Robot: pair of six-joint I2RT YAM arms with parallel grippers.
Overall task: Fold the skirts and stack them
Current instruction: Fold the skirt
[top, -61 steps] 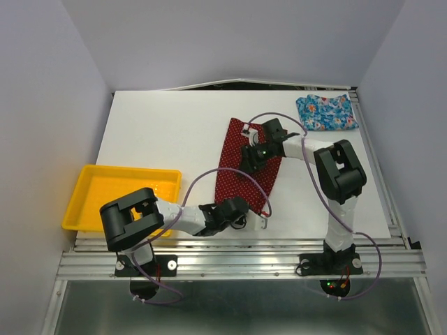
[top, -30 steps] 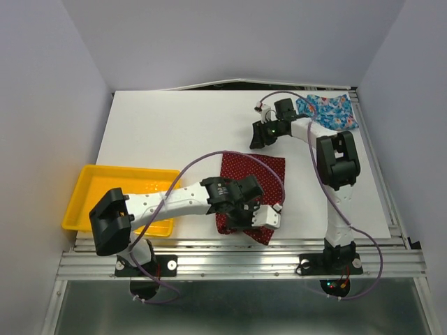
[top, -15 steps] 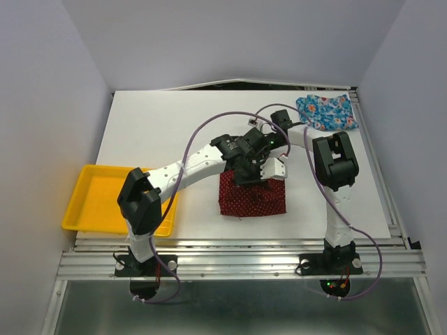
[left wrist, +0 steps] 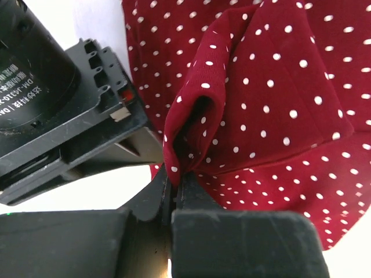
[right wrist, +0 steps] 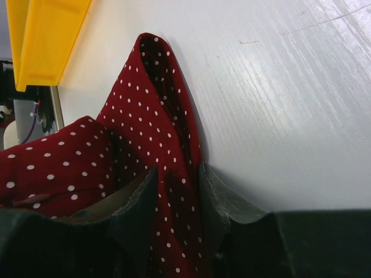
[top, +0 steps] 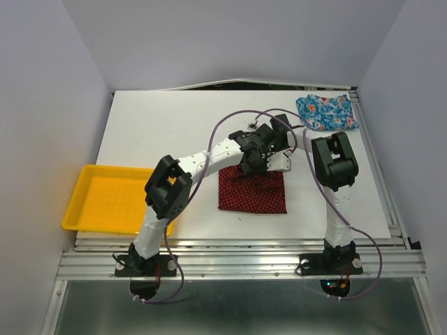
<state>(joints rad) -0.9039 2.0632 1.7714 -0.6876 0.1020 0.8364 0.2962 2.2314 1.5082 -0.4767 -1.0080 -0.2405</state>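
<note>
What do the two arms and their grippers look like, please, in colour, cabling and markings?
The left arm and right arm have white links with black joint housings, each trailed by a purple cable. The left gripper and right gripper have black fingers. One black casing bears white lettering.

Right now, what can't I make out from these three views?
- Top view: the arms' own wrists cover the spot where the left gripper and right gripper pinch the red skirt.
- Left wrist view: bunched cloth hides how many layers lie in the fold.
- Both wrist views: the blue skirt is out of frame. From the top it is too small to judge its folds.
- Right wrist view: the tray is cut off at the picture's corner.
</note>
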